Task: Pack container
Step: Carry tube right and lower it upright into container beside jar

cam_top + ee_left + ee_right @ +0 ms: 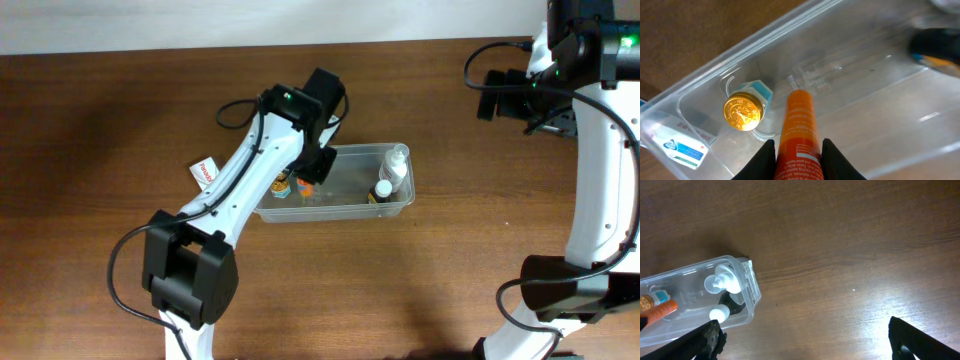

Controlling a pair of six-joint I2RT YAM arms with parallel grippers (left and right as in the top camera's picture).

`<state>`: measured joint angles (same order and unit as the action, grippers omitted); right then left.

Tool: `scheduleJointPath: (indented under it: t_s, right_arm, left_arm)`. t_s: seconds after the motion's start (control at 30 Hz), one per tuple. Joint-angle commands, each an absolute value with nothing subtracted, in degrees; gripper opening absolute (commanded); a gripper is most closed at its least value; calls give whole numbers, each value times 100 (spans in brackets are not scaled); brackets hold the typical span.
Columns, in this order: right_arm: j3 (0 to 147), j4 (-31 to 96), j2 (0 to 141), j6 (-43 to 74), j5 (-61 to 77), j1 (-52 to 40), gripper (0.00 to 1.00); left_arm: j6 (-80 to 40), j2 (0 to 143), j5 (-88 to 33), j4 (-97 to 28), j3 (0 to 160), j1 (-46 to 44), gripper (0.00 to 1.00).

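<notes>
Left tool [797, 155] clamped on orange tube [799, 125], angled down into container [875, 65], likely to set it beside gold-capped bottle [743, 113] at 10 o'clock. Container at table [100, 120] centre. Right tool [810, 336] spread apart, empty, parked at 2 o'clock, out of way.

Orange tube [799, 135] cut off at lower edge, dark bottle [935, 46] blurred, small box [205, 171] half hidden under left arm [252, 165]

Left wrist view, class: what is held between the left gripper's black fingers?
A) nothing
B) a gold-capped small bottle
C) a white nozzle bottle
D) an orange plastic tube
D: the orange plastic tube sits clamped between the fingers of the left gripper, inside the long clear plastic container.
</notes>
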<state>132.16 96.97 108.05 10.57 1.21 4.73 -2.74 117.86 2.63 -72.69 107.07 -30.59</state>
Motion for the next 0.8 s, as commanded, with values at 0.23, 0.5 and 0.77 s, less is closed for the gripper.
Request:
scheduleJointPath:
  t_s: [0.23,0.5,0.77]
  right_arm:
    - [13255,9712,10816,1096,150,491,98]
    - [13255,9712,10814,1096,152,491,98]
    - [13255,9712,10814,1096,152,491,98]
  left_arm:
    - [-211,11677,698,-6827,10204,-2849,19]
    - [-209,11677,843,-6506,9961,-2547,19]
    - [-209,11677,775,-6252,9959,-2512,19]
